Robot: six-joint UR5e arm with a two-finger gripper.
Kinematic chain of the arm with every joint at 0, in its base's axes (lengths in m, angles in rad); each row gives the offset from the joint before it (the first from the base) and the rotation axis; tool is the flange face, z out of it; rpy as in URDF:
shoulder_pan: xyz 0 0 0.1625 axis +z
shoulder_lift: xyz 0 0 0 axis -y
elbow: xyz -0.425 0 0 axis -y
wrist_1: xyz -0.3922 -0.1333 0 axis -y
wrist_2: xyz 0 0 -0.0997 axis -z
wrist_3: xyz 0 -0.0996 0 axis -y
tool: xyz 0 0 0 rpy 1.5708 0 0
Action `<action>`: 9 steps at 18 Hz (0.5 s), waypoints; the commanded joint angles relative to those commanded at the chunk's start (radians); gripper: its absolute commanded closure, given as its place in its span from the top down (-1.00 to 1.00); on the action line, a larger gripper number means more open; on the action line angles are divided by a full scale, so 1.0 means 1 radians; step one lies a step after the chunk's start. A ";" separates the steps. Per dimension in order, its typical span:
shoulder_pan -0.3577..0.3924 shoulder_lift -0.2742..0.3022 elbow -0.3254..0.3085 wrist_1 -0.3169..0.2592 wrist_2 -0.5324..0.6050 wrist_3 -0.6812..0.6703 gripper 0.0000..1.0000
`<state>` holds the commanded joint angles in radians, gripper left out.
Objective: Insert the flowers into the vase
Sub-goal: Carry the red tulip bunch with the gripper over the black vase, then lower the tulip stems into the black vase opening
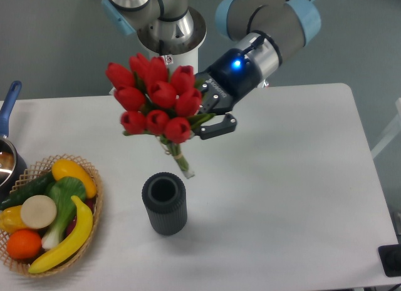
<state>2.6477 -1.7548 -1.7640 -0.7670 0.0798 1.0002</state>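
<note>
Red flowers (156,103) aloft, tilted, stems angled down just above the vase (165,203) | gripper (210,119) clamped on the bunch | vase upright on white table (282,178), beside fruit basket (94,206)

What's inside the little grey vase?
The vase looks empty: its round mouth shows only a dark hollow, and the bottom is too shadowed to see. The flowers aren't in it; the gripper holds them above it, stem ends near the rim.
</note>
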 joint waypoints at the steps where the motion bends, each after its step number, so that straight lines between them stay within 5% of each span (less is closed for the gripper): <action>1: -0.011 -0.002 -0.003 0.000 0.000 0.000 -0.22; 9: -0.032 -0.040 0.011 0.000 0.000 0.009 -0.22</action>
<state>2.6155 -1.7947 -1.7533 -0.7670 0.0798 1.0094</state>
